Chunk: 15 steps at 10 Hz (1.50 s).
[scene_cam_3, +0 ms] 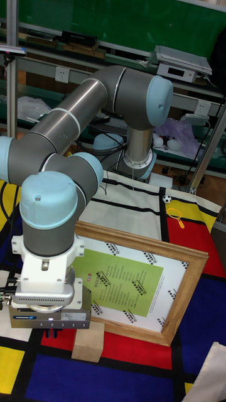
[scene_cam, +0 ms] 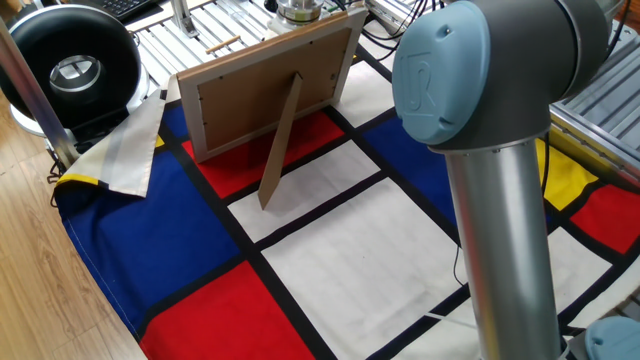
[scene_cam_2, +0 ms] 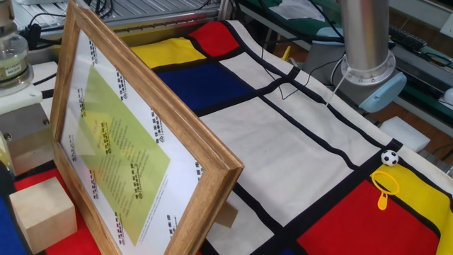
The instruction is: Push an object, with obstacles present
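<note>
A pale wooden block (scene_cam_2: 35,212) sits on a red patch of the checked cloth, just in front of the leaning wooden picture frame (scene_cam_2: 127,156). In the tall view the same block (scene_cam_3: 88,344) lies below the frame (scene_cam_3: 138,282), right of my gripper (scene_cam_3: 51,323). The gripper points down at the cloth close beside the block. Its fingers show under its own grey body, nearly closed. One fixed view shows only the frame's back and prop (scene_cam: 270,85) and my arm's elbow (scene_cam: 480,80).
In one fixed view my gripper's grey metal body and wrist are behind the wooden block. A tiny football (scene_cam_2: 389,157) and a yellow magnifier toy (scene_cam_2: 384,188) lie near the arm's base (scene_cam_2: 368,49). A black fan (scene_cam: 65,65) stands off the cloth's folded corner (scene_cam: 125,150).
</note>
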Available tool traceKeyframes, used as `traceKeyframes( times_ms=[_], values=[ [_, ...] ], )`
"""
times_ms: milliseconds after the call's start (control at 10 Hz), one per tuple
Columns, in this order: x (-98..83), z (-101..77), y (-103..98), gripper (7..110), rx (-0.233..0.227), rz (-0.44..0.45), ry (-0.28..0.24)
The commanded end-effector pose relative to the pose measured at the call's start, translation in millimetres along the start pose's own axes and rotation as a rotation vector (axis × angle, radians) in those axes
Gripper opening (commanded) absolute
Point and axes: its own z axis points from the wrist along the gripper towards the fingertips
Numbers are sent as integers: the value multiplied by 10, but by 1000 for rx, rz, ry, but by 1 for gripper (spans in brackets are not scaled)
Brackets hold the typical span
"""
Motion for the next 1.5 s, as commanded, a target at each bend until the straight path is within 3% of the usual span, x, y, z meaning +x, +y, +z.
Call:
traceKeyframes(
  times_ms=[0,200,500,1400],
  values=[
    [11,-6,25,7,-18,8,-1],
    [19,-4,55,7,-29,17,3],
    [23,20,237,7,-87,48,2],
    [8,62,388,7,-113,73,-13]
  ],
)
